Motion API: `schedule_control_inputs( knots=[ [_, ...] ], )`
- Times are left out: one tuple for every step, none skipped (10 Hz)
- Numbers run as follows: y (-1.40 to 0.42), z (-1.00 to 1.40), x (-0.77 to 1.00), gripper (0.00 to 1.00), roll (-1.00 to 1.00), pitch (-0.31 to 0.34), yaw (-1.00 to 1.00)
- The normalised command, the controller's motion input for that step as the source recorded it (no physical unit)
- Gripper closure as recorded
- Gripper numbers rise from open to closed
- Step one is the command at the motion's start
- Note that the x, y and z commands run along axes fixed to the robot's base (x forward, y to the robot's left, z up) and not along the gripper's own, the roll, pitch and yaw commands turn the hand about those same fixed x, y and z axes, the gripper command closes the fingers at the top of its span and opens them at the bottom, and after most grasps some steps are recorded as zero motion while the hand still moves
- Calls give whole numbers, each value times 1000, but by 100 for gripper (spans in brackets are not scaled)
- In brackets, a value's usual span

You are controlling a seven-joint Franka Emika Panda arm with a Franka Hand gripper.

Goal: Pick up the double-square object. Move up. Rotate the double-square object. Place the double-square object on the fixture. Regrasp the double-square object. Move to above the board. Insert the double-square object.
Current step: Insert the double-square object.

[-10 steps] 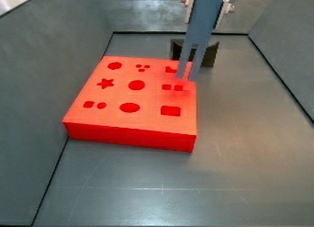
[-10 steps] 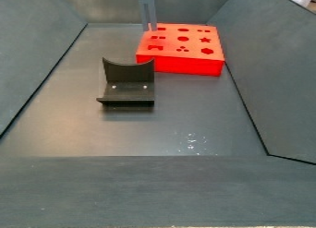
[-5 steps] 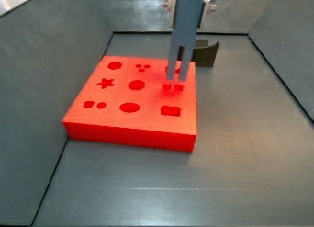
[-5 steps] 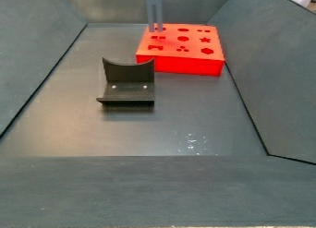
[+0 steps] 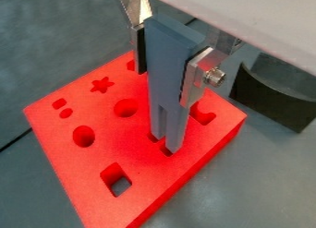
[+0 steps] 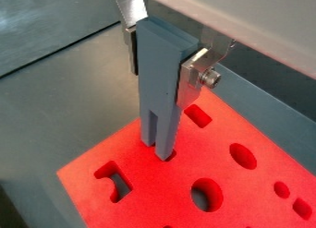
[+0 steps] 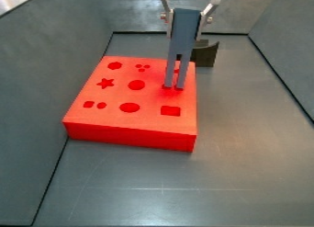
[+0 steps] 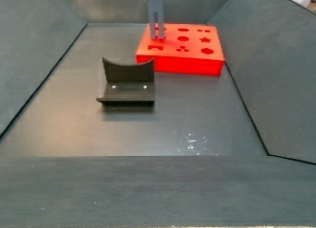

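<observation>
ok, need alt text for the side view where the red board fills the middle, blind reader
The gripper holds the grey-blue double-square object upright, its forked lower end at a hole near one edge of the red board. The dark fixture stands just behind the board on the grey floor.

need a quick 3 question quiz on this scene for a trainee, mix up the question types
1. True or false: the grey-blue peg lies flat on the red board.
2. Multiple choice: where is the dark fixture? A) on top of the board B) on the floor, apart from the board C) between the gripper's fingers
3. Fill in: in both wrist views the gripper holds the peg upright, with its forked lower end at a ____ in the board.

Key:
1. False; it stands upright, held by the gripper.
2. B
3. hole
</observation>
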Motion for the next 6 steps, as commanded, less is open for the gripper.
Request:
schedule_control_inputs(
  knots=[
    [-34, -171, 149, 100, -230, 11, -346],
    [-6, -140, 34, 100, -227, 0, -234],
    [0, -151, -46, 100, -229, 0, 0],
    [46, -140, -220, 100, -154, -36, 154],
    [89, -69, -300, 100, -111, -86, 349],
    [0, -60, -243, 100, -47, -113, 449]
  ],
)
